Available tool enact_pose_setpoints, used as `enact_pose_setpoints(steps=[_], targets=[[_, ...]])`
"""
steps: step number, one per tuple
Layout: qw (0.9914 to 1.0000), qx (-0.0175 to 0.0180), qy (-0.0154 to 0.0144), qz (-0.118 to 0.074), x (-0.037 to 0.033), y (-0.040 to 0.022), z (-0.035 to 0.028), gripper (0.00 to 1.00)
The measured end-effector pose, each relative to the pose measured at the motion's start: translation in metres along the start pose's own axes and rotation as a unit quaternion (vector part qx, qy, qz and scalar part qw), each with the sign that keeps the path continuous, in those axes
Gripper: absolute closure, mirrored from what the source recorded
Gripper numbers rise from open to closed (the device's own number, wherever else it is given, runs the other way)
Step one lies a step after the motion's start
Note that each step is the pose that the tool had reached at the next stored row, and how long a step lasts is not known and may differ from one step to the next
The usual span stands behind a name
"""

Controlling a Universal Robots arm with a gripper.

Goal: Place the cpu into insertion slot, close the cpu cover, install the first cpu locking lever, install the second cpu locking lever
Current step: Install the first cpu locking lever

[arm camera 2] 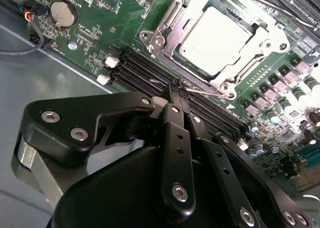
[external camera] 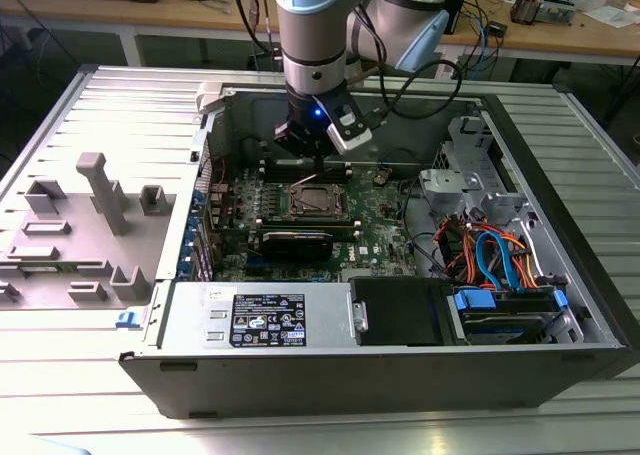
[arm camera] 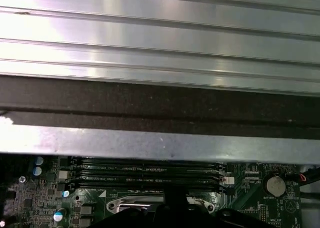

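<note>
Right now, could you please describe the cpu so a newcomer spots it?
Inside the open computer case lies the green motherboard. The cpu sits near its middle, beside the black memory slots: a flat, pale silver square, framed by the metal cpu cover.

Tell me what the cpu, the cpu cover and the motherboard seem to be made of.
The cpu: metal top, dull silver, matte sheen. The cpu cover: likely stamped steel, brighter grey, with glints on its bent edges. The motherboard: green lacquered circuit board, probably fibreglass, with solder dots and printed traces.
</note>
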State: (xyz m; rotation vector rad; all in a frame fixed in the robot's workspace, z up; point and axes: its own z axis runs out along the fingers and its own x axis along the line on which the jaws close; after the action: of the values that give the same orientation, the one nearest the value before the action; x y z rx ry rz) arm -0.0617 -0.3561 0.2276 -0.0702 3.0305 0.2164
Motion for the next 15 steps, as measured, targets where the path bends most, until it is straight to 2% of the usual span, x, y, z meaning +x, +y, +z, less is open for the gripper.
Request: enact_pose_setpoints(steps=[5, 13, 15], targets=[[1.0, -0.002, -0.0003, 0.0, 0.0001, -0.0002, 0.0016, 0.89], [0.99999, -0.0024, -0.0021, 0.0, 0.0011, -0.0015, 0.0104, 0.89], [1.0, -0.0022, -0.002, 0.0, 0.0011, -0.0016, 0.0109, 0.89]])
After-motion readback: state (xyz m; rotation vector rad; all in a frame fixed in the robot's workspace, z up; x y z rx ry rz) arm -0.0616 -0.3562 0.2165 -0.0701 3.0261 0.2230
